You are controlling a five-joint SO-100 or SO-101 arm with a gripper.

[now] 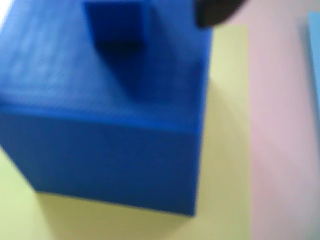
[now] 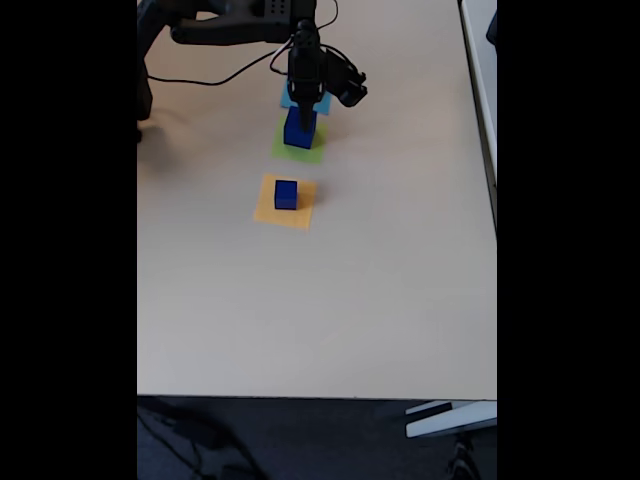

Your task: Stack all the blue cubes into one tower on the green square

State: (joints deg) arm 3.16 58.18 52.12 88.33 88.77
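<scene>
A large blue cube (image 1: pixel 100 125) stands on the green square (image 1: pixel 225 150), close under the wrist camera. On its top face rests a small blue cube (image 1: pixel 115 22), blurred. One dark fingertip (image 1: pixel 217 12) pokes in at the upper edge, right of the small cube. In the fixed view my gripper (image 2: pixel 303 108) points straight down onto the blue stack (image 2: pixel 299 131) on the green square (image 2: pixel 298 150). The fingers do not hold the small cube. Another blue cube (image 2: pixel 286 194) sits on an orange patch (image 2: pixel 268 208) nearer the camera.
A light-blue patch (image 2: pixel 290 100) lies just behind the green square, partly under the gripper, and shows at the wrist view's right edge (image 1: pixel 315 60). A black cable (image 2: pixel 215 78) trails across the table's far left. The table's front edge (image 2: pixel 320 395) is far off.
</scene>
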